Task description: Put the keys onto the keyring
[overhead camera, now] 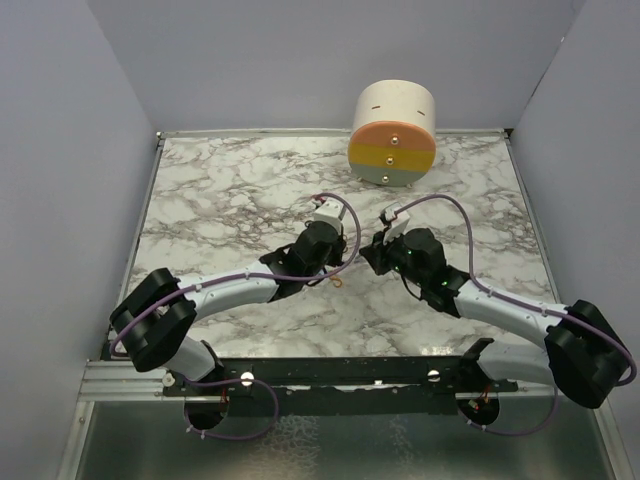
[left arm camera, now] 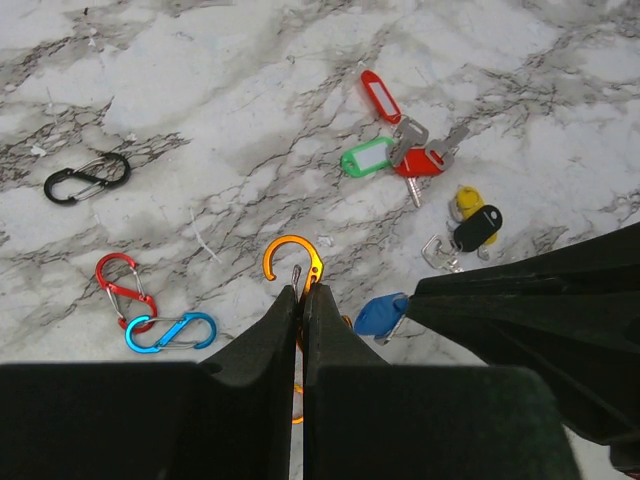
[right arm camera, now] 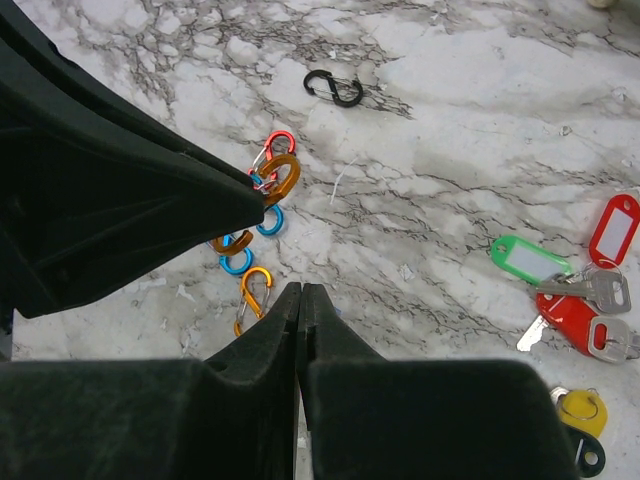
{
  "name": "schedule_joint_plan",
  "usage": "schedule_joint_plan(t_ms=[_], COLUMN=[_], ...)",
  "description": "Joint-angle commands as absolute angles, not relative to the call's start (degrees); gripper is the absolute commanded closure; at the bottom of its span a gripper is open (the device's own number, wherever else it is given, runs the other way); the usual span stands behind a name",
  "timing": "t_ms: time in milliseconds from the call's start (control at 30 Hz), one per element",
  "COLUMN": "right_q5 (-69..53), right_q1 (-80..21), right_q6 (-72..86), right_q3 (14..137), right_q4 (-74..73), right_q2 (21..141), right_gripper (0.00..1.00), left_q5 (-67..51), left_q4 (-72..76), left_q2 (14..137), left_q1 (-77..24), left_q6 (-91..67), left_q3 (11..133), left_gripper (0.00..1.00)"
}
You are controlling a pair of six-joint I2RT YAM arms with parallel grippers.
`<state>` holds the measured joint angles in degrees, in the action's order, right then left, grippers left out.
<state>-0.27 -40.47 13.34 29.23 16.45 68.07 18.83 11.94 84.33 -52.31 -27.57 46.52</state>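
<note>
The left gripper is clenched on the orange clip, whose curved end stands out past the fingertips, pointing away from the arms. The right gripper is pressed tight too; the blue key sits just right of the clip at that gripper's tip, head toward the clip, and I cannot tell whether it is pinched. Just left of the clip lie a blue clip and a red clip. Beyond and right of it rest the black key and yellow key, then the red key, blade pointing back toward the arms, beside a green tag, with a red tag farthest
</note>
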Motion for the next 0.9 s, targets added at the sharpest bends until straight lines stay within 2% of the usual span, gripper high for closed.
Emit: schedule_joint_plan(t_ms=[0, 867], right_q5=[0.43, 2.37], right_q1=[-40.96, -41.03], right_q6=[12.54, 12.99], right_q3=[29.26, 27.9], right_q4=[19.39, 20.38], right_q2=[69.15, 66.34], right_gripper=[0.99, 0.99], left_q5=[17.1, 16.69], left_q4=[14.05, 13.52], left_q2=[84.58, 87.61], left_q1=[-53.43, -55.03], left_q6=[-27.34, -25.53], left_q3=[49.36, 51.9], left_gripper=[1.0, 1.0])
